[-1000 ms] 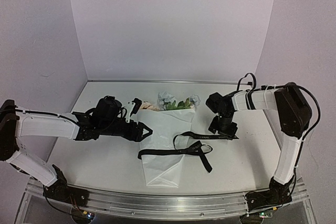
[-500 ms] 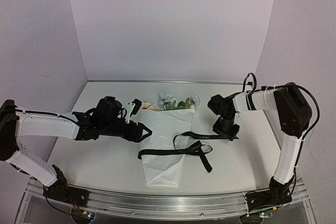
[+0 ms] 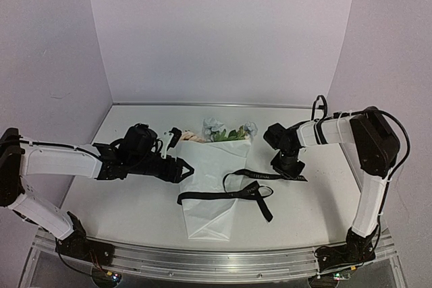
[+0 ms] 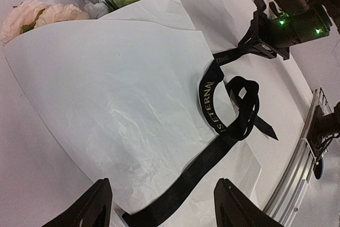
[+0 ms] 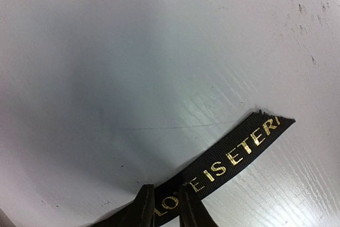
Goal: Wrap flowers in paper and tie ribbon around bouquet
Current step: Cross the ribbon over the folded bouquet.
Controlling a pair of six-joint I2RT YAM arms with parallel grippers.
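Observation:
The bouquet lies mid-table as a white paper [image 3: 209,187] cone with the flowers [image 3: 226,131] poking out at its far, wide end. The black ribbon [image 3: 233,195] crosses the cone, loosely looped on the right. My left gripper [image 3: 181,166] hovers open at the cone's left edge; in the left wrist view the gripper [image 4: 162,187] straddles the ribbon [image 4: 210,97] over the paper [image 4: 122,89]. My right gripper [image 3: 290,173] is down on the table at the ribbon's right end. In the right wrist view its fingers [image 5: 166,206] stand slightly apart over the lettered ribbon [image 5: 239,150].
A metal rail [image 3: 216,261] runs along the table's near edge by the arm bases. White walls enclose the back and sides. Bare white tabletop [image 3: 135,200] lies to the left and right of the cone.
The right gripper's jaws have nearly closed from wide open over the ribbon's end and shifted slightly left. The left arm, the cone and the ribbon's loop have stayed put.

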